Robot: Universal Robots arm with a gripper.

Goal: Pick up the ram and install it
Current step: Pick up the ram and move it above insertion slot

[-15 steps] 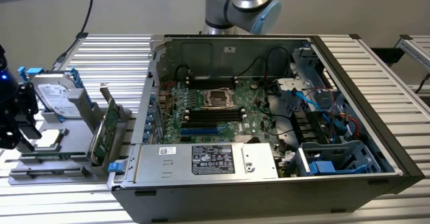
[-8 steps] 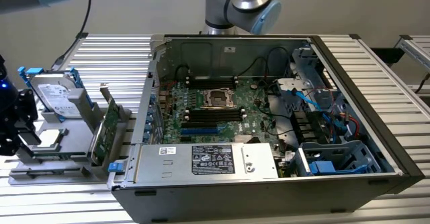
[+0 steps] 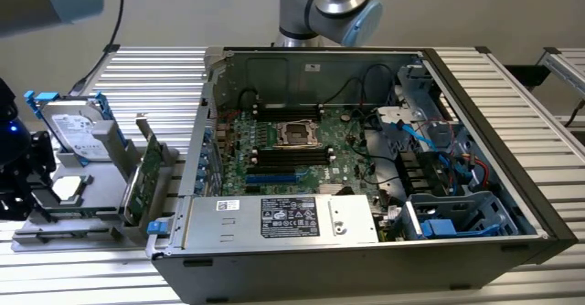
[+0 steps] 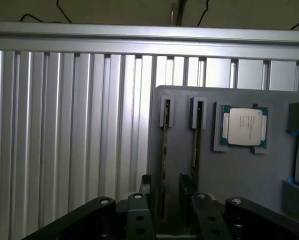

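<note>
Grey holder's [image 4: 229, 170] ram [image 4: 163, 150] sits between parted gripper [image 4: 165, 184] fingers [image 4: 145, 186].

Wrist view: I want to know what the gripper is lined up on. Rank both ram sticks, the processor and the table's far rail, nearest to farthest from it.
1. Ram stick: in its holder slot, between the gripper's open fingers.
2. Other ram stick: neighbouring slot, just outside one finger.
3. Processor: holder recess beyond both sticks.
4. Far rail: past the holder's edge.

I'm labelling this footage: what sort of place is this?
Probably a robotics lab bench for computer assembly: an open computer case on a slatted metal table, a robot arm, and a grey holder with a processor and ram sticks.
</note>
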